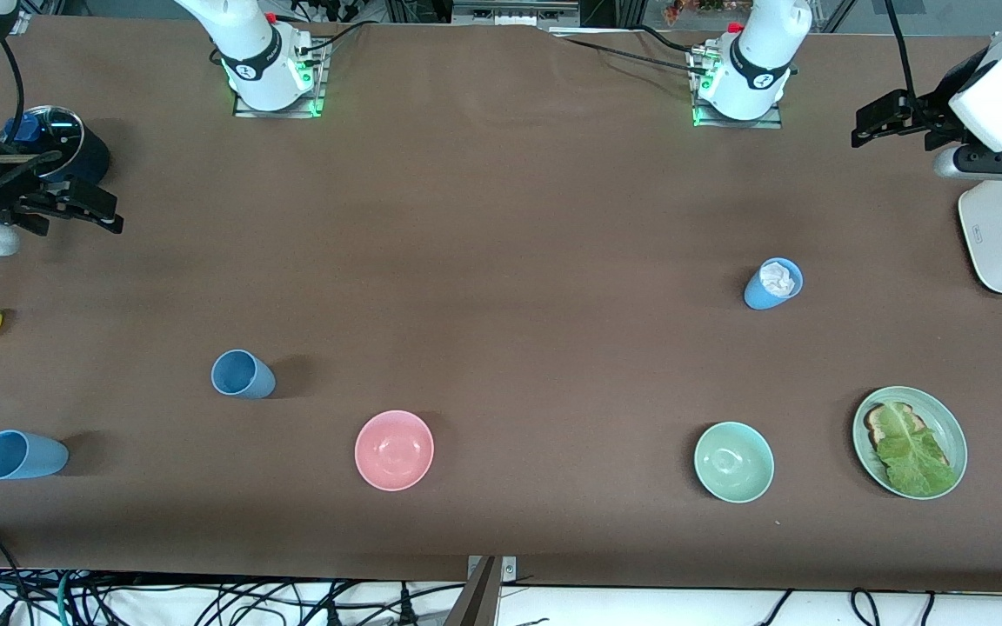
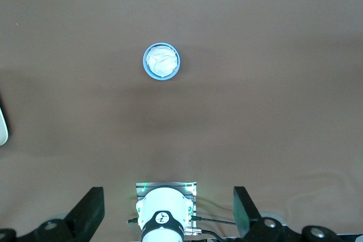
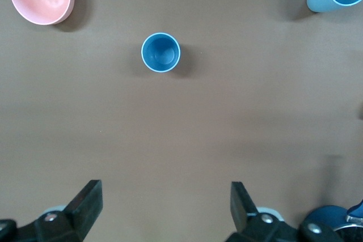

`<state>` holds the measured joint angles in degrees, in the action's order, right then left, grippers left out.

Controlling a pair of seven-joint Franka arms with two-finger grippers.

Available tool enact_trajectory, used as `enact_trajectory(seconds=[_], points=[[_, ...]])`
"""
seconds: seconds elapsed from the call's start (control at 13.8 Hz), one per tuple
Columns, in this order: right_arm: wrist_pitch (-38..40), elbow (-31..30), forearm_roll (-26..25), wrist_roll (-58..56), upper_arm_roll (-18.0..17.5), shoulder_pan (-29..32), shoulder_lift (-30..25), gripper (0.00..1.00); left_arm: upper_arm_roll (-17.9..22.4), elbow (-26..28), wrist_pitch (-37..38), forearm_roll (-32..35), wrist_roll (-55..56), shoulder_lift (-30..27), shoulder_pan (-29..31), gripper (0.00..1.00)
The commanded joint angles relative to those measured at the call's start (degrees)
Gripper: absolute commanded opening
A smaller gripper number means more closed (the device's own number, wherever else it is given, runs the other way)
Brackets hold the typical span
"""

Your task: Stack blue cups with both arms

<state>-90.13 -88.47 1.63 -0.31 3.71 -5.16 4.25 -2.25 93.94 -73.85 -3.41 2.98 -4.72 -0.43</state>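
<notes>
No words, brand names or numbers can be read anywhere on the table. The only sign is a small white emblem on the dark band of each arm base [image 1: 250, 68] [image 1: 758, 80], too small to make out.

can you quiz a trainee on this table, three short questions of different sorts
1. How many blue cups stand on the table?
2. True or false: the cup with crumpled paper stands toward the right arm's end of the table.
3. Which bowl lies beside the plate: A pink, B green?

Key
1. Three: the paper-filled one, the middle cup, and the corner cup.
2. False: the left arm's end.
3. B, the green bowl; the pink bowl lies nearer the middle cup.
</notes>
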Motion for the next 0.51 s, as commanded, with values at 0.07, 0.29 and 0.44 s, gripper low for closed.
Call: enact_trajectory(seconds=[0.07,0.29,0.44], points=[[-1.44,-3.45,-1.02,1.36,-0.2,-0.11,-3.45,1.0,0.41,-0.42,-0.15,-1.16,0.27,0.68,0.17,1.0],[-1.89,-2.94,-1.02,1.36,-0.2,-0.37,-3.2,1.0,0.41,-0.42,-0.15,-1.16,0.27,0.68,0.17,1.0],[-1.89,-2.85,-1.02,1.36,-0.2,-0.38,-3.2,1.0,0.41,-0.42,-0.15,-1.16,0.27,0.68,0.17,1.0]])
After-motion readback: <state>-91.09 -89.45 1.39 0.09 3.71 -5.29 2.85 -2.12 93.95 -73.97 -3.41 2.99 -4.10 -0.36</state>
